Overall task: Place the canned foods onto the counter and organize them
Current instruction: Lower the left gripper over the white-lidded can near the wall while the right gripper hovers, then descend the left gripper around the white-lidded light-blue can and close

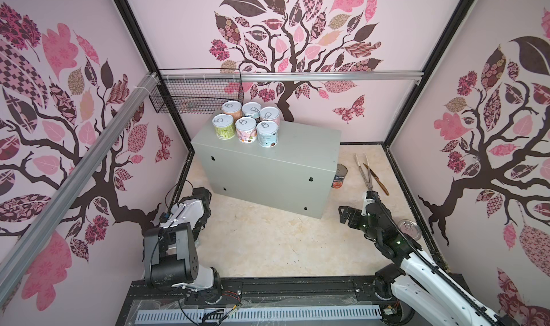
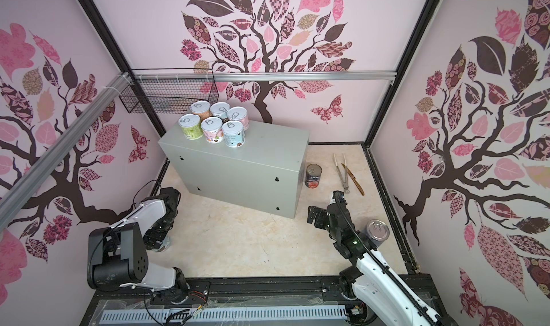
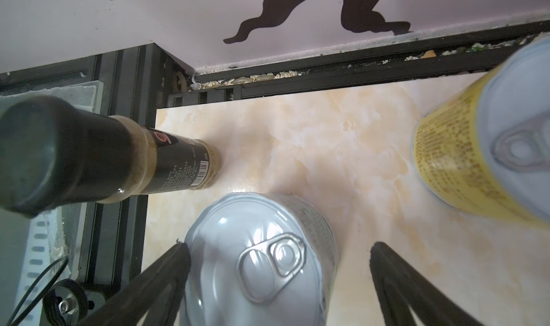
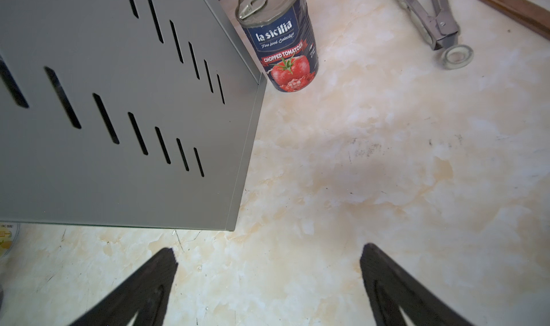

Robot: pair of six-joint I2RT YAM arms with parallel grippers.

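Because the grey-lidded can (image 3: 226,226) under my left hand (image 3: 279,247) is the nearest one not yet on the bench (image 1: 268,173), I hold that hand spread wide and astride its pull-tab lid. One finger (image 3: 175,265) sits at the rim and the other stands clear, so nothing is gripped yet. Just past those fingertips stands a dark spice bottle (image 3: 104,155), and off to the other side a yellow-labelled can (image 3: 446,161). The wide spread, I judge, lets me come down round my can without knocking either neighbour.

Well ahead of that hand, six short cans (image 1: 245,123) stand on the bench in two tight rows of three, crowded to the end nearer my left hand — which leaves the stretch nearer my right hand bare for the rest.

My right hand (image 4: 269,248) is wide too and empty, over the marbled floor near the bench's slotted end panel. Ahead of it a blue-labelled tomato can (image 4: 279,42) stands upright just beside the bench's corner — likely that hand's next pick. A silver-lidded can (image 2: 377,229) waits behind it, beside the forearm.
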